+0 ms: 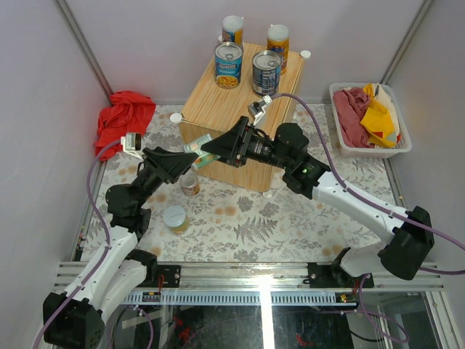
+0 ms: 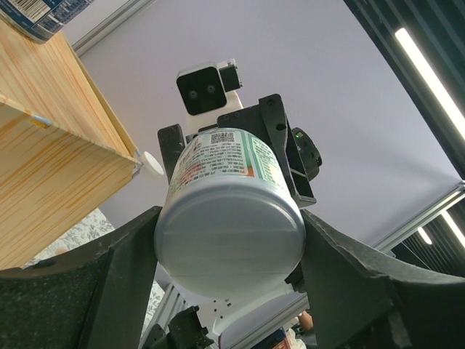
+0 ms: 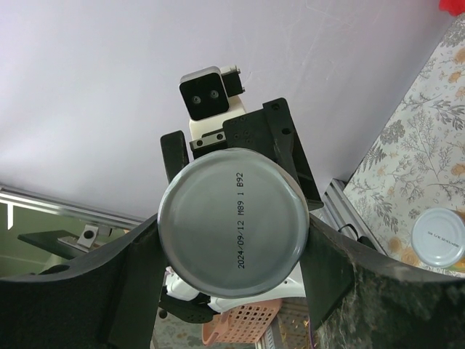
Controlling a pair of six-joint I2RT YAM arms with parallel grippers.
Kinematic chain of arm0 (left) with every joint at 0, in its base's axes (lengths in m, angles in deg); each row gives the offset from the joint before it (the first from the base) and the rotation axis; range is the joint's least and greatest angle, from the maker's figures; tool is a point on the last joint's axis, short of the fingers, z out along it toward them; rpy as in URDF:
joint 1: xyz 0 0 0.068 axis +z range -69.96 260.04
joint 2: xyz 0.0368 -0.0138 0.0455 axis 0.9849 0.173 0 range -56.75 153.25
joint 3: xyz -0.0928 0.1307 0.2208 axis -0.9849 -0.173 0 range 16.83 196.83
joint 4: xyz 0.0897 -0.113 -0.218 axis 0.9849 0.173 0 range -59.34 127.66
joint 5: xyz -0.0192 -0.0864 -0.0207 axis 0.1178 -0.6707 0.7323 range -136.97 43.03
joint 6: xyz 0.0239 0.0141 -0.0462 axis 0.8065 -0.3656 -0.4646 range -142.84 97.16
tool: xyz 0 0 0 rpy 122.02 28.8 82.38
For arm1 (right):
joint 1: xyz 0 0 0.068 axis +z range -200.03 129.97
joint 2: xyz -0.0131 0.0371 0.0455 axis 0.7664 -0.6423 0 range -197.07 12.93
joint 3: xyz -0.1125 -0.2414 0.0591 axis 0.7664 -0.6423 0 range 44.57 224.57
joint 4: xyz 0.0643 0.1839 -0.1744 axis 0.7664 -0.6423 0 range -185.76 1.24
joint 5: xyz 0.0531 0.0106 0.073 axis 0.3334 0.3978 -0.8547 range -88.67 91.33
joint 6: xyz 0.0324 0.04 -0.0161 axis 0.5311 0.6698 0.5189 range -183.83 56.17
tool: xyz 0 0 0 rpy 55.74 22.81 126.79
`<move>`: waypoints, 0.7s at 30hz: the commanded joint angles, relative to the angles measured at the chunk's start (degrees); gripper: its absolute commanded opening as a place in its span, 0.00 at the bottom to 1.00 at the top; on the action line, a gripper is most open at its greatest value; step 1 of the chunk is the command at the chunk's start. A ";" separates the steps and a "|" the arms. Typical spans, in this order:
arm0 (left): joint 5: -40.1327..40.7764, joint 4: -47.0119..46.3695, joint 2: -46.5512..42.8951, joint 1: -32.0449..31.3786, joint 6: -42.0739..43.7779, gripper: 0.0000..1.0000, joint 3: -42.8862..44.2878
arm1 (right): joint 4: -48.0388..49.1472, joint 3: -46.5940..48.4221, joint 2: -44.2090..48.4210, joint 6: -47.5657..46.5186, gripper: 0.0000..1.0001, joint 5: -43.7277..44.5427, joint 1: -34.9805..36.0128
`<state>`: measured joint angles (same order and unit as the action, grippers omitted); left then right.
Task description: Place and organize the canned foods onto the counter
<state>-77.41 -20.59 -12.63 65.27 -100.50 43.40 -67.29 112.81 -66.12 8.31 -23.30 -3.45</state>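
Observation:
A short green-labelled can (image 1: 197, 151) hangs above the table in front of the counter (image 1: 218, 102), gripped from both sides. My left gripper (image 1: 189, 158) is shut on it from the left and my right gripper (image 1: 212, 148) from the right. The left wrist view shows the can's flat end (image 2: 229, 240) between my fingers (image 2: 127, 283), with the counter (image 2: 43, 145) to the left. The right wrist view shows its date-stamped end (image 3: 232, 233). Two tall orange-blue cans (image 1: 232, 30) (image 1: 277, 38) and two wide blue cans (image 1: 228, 64) (image 1: 266, 71) stand on the counter. Two short cans (image 1: 190, 183) (image 1: 175, 218) stand on the mat.
A red cloth (image 1: 123, 120) lies at the back left by the wall. A white basket (image 1: 338, 131) of cloths stands at the right. A floral mat (image 1: 276, 218) covers the table. The white-lidded short can also shows in the right wrist view (image 3: 438, 236).

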 commanded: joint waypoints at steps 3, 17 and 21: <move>0.43 2.61 -1.69 -0.35 4.10 0.56 2.96 | 4.26 -0.93 3.47 -0.83 0.01 0.71 0.54; -0.74 6.33 -2.87 -0.46 6.45 0.31 3.67 | 1.77 -4.70 6.37 -3.51 0.45 3.47 1.91; -0.30 7.10 -3.60 -0.45 6.52 0.29 3.49 | 0.77 -5.34 7.19 -3.98 0.54 4.08 1.88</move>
<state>-80.51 -12.80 -14.82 64.31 -96.42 44.99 -66.76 107.92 -62.16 7.58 -20.13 -2.05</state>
